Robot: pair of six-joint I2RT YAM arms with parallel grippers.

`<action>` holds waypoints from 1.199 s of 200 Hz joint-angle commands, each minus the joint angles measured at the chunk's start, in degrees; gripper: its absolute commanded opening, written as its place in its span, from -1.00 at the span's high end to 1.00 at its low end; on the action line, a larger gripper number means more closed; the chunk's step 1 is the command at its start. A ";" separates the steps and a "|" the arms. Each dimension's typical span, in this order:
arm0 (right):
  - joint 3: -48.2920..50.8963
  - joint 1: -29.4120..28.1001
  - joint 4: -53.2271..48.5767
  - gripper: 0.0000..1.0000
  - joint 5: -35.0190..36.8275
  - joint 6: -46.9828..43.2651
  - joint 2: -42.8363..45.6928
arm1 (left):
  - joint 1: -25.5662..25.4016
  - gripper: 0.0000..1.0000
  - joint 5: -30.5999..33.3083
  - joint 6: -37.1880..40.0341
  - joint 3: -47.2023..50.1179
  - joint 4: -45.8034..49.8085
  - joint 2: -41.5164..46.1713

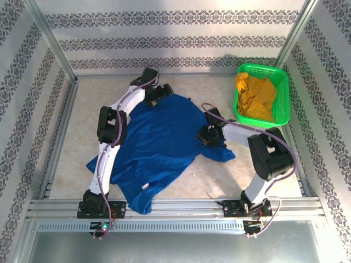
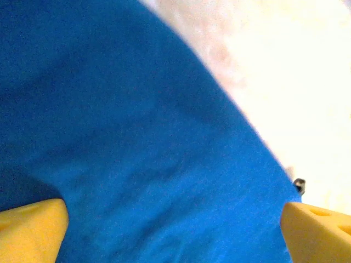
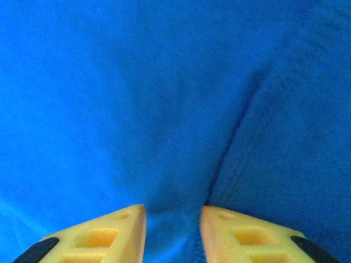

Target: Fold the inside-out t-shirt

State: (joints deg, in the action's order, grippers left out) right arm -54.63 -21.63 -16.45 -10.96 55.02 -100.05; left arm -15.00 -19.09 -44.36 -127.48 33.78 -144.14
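Note:
The inside-out t-shirt (image 1: 159,142), royal blue, lies spread and rumpled across the middle of the table, one corner reaching the near rail. My left gripper (image 1: 159,94) hovers at the shirt's far edge. In the left wrist view that gripper (image 2: 173,211) stands wide open, with the blue cloth (image 2: 120,120) lying flat beneath and nothing between the fingers. My right gripper (image 1: 207,135) sits low at the shirt's right edge. In the right wrist view its jaws (image 3: 173,211) stand narrowly apart with a raised fold of the blue cloth (image 3: 137,98) lying beneath them.
A green basket (image 1: 285,82) at the back right holds a mustard-yellow garment (image 1: 255,96). Patterned walls close in the back and both sides. Bare pale tabletop (image 2: 296,66) lies beyond the shirt's far edge, and a metal rail (image 1: 181,207) runs along the near edge.

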 commanded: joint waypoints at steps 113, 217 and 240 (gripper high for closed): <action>-65.62 6.78 -29.02 0.23 7.00 -5.64 -38.86 | 19.03 -1.00 3.21 -7.19 17.06 -5.36 9.40; -22.06 -5.89 -13.20 0.23 -2.44 -10.77 1.58 | 16.38 -0.99 -4.84 -1.94 52.10 -10.34 47.89; -10.17 -14.32 -7.02 0.24 -2.30 -4.36 6.03 | 13.85 -0.99 -3.24 -1.79 67.52 -10.72 58.99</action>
State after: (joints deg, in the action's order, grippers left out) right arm -75.05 -30.44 -30.17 -12.38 43.90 -94.45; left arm 0.86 -22.98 -47.62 -72.49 22.15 -91.15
